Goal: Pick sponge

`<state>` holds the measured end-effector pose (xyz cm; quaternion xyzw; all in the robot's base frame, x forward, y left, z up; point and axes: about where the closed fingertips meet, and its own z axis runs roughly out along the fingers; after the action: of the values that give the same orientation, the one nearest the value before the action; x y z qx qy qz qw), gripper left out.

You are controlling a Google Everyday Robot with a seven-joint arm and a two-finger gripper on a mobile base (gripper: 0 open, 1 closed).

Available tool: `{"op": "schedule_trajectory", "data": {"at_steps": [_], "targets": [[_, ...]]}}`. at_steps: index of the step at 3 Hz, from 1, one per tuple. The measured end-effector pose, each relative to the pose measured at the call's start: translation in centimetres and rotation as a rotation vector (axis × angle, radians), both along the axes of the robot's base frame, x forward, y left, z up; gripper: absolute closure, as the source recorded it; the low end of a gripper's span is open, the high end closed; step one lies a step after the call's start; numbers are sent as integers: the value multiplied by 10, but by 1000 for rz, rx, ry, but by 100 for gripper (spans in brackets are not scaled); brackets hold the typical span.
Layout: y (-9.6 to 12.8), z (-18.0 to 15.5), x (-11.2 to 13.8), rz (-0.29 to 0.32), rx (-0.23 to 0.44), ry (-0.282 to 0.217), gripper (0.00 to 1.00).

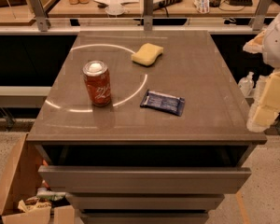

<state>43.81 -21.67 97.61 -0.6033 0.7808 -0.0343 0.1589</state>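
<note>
The sponge (147,54) is a pale yellow foam block with rounded corners. It lies flat toward the far middle of the brown table top (200,78). My gripper (266,104) is at the right edge of the view, beyond the table's right side and level with its front half. It is well apart from the sponge, to the right and nearer the camera. Its pale yellow fingers (273,91) show only in part. It holds nothing that I can see.
A red soda can (97,83) stands upright left of centre. A flat dark blue packet (162,102) lies right of the can. Drawers sit half open below the table front (144,178). An open cardboard box (23,195) is on the floor at lower left.
</note>
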Motion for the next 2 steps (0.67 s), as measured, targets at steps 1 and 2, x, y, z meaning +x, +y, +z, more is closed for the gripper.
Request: {"op": "schedule_trajectory", "data": {"at_steps": [1, 2], "targets": [[0, 0, 0, 0, 0, 0, 0], [1, 1, 20, -36, 91, -51, 0]]}}
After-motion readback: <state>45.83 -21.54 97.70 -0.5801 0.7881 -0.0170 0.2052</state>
